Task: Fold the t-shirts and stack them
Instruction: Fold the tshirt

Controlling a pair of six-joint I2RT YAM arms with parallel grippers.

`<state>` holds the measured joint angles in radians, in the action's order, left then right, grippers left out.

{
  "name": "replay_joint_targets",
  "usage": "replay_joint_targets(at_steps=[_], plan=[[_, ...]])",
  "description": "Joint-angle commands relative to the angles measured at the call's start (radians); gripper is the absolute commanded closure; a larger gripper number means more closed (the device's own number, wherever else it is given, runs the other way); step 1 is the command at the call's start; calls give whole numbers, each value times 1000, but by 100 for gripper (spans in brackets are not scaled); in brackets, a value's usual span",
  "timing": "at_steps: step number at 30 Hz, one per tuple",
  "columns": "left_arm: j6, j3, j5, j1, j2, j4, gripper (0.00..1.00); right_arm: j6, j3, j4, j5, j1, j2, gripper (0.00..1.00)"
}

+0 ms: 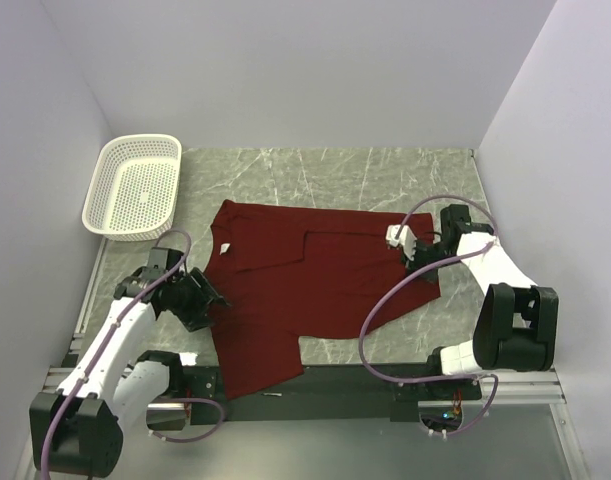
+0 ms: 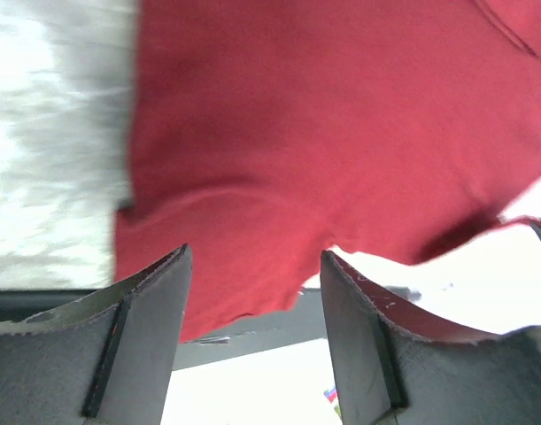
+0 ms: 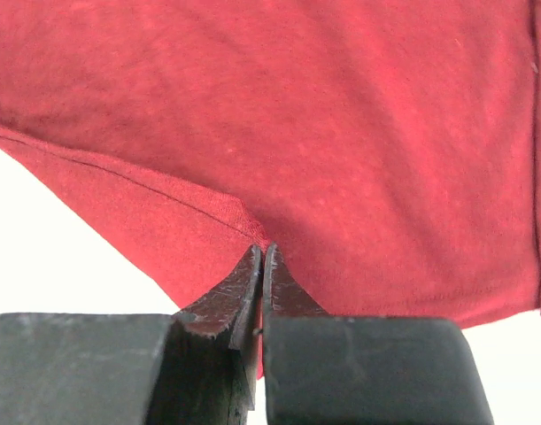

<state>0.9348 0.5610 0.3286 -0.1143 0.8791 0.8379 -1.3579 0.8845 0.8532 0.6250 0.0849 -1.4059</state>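
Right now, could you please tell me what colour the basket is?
The basket is white, clearest in the top external view.

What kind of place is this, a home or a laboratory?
Probably a robot test cell, not a home: plain white walls enclose a marble-patterned table, the left arm and right arm are bolted at its near edge, and a maroon t-shirt lies near a white basket.
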Motion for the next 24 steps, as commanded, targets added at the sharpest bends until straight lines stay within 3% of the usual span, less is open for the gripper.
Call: replay_joint_targets(at_steps=[1, 6, 12, 17, 24], plan=[[30, 72, -118, -4, 29, 79, 35, 147, 22, -60, 24, 30, 2, 100], [58, 80, -201, -30, 66, 173, 36, 166, 24, -63, 62, 64, -15, 100], [124, 23, -125, -142, 98, 150, 45, 175, 8, -77, 100, 78, -27, 100], [146, 112, -106, -330, 129, 206, 46, 174, -10, -89, 111, 79, -21, 100], [346, 27, -28, -596, 32, 331, 44, 180, -10, -91, 148, 95, -15, 100]])
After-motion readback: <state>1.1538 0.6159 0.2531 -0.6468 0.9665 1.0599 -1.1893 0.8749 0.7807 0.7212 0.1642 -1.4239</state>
